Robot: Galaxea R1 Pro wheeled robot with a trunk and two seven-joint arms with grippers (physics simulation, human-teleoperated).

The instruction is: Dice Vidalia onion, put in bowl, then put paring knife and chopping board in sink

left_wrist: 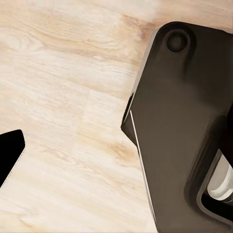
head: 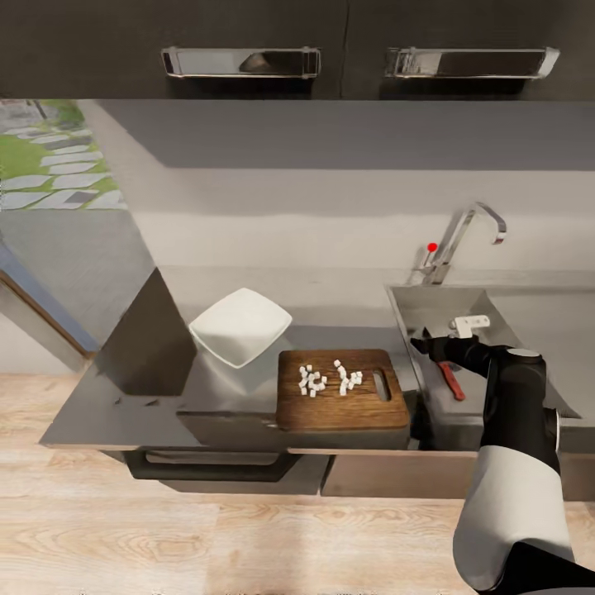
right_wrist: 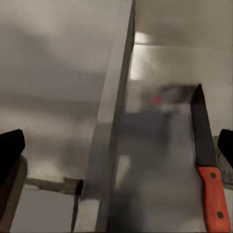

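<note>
Right gripper (head: 423, 342) is seen extended over the near-left part of the sink (head: 496, 302), its jaws spread apart and nothing held between them; in the right wrist view the two dark fingertips (right_wrist: 9, 150) are seen at opposite edges with a wide gap between. The paring knife (head: 451, 381) is laid flat on the basin floor just beside the gripper, red handle toward the robot; in the wrist view its dark blade (right_wrist: 202, 127) is shown clear of both fingers. Left of the sink, on the countertop (head: 107, 413), the chopping board (head: 341, 403) is placed with the diced onion (head: 326, 378) scattered on it as small white cubes. The bowl (head: 240, 325) is set just behind the board's left corner. The left gripper's state cannot be told: one dark fingertip (left_wrist: 9, 153) is shown above wooden floor (left_wrist: 68, 97).
</note>
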